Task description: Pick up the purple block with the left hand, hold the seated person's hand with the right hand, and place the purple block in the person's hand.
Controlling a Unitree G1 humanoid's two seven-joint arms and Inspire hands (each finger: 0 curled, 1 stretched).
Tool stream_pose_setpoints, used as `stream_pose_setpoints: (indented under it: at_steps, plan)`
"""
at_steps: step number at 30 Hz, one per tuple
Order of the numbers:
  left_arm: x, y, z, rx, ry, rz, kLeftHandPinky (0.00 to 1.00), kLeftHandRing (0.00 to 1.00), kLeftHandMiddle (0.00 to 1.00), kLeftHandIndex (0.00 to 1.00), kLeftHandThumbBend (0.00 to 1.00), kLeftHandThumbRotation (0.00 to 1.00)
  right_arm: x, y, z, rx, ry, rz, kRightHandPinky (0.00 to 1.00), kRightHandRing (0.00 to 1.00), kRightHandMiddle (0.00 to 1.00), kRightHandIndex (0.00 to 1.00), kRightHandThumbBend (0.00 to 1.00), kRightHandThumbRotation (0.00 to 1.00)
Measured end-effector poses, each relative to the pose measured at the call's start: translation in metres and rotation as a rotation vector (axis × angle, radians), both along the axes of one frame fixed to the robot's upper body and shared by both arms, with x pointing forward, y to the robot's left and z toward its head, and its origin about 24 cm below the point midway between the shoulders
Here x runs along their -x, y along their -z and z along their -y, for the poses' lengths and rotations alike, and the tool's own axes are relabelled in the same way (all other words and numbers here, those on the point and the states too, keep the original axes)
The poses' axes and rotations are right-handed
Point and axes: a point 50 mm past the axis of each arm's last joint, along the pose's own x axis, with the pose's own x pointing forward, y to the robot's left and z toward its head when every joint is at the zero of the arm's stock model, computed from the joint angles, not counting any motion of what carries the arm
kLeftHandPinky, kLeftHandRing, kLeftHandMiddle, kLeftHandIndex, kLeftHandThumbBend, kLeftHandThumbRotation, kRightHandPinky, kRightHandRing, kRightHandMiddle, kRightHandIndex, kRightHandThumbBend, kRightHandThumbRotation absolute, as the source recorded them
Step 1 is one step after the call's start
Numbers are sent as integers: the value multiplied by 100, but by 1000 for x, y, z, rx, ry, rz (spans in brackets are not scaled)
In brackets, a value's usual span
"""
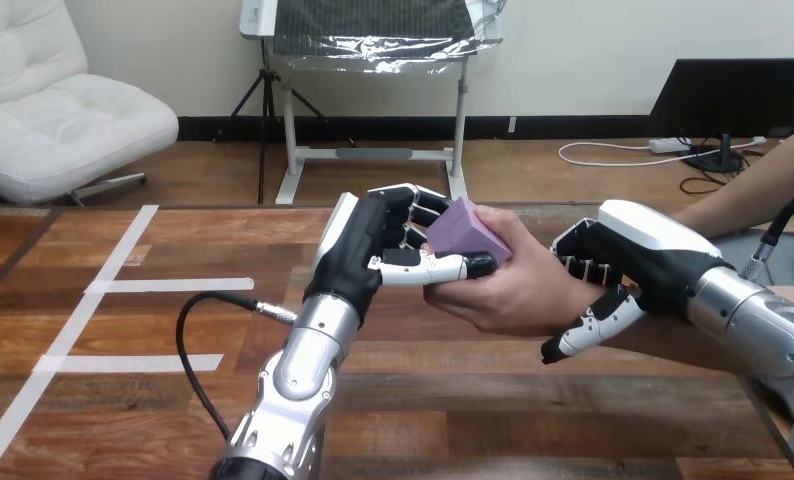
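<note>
The left hand's (371,250) fingers (413,208) curl over the far side of the purple block (463,232) while its thumb (435,268) presses in from the near side, so the block is pinched between them. The block is held above the desk (133,410), right at the person's hand (508,295), which is gripping the block with its thumb on the right side and its fingers beneath. The right hand (645,255) sits over the person's wrist (575,300), fingers curled over the far side and thumb reaching down the near side, clasping it. The left silver forearm rises from the near edge, the right one comes in from the right. White tape strips (168,285) lie on the desk at the left.
</note>
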Motion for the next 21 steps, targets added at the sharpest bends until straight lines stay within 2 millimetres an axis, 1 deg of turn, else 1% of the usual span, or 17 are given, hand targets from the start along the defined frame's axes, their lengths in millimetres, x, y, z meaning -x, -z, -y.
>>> stream_pose_setpoints:
  at_steps: [1, 4, 7, 8, 9, 12, 16, 17, 21]
  plan:
    - [0, 0, 0, -3, 3, -2, 39, 48, 52, 54, 70, 6, 0, 0, 0, 0, 0, 0, 32, 37, 42, 45, 88, 16]
    - [-1, -2, 0, -16, 16, -9, 45, 54, 58, 60, 71, 18, 0, 0, 0, 1, 0, -2, 33, 39, 44, 47, 90, 18]
    - [-2, -4, -2, -30, 34, -14, 51, 61, 63, 64, 71, 32, 0, 0, 0, 1, -2, -7, 37, 44, 49, 51, 91, 21]
    - [-2, -4, -2, -34, 40, -14, 54, 63, 65, 66, 72, 38, 0, 0, 1, 1, -3, -8, 40, 47, 51, 54, 92, 23]
    - [-2, -5, -2, -37, 45, -14, 58, 66, 68, 69, 73, 47, 1, 0, 1, 1, -4, -11, 43, 51, 55, 58, 93, 25]
    - [-2, -7, -3, -46, 59, -15, 63, 70, 72, 72, 75, 57, 1, 0, 1, 5, -9, -19, 48, 58, 62, 64, 95, 30]
    - [-1, -8, -2, -47, 78, -18, 67, 74, 76, 75, 77, 67, 1, -2, 1, 14, -19, -28, 55, 68, 70, 72, 98, 38]
    - [-1, -8, -1, -46, 83, -20, 69, 77, 78, 77, 78, 70, 1, -3, 1, 16, -22, -30, 58, 72, 74, 76, 99, 42]
    - [1, -7, 1, -42, 102, -27, 73, 81, 81, 78, 81, 75, 1, -5, 0, 16, -29, -41, 62, 78, 79, 81, 100, 47]
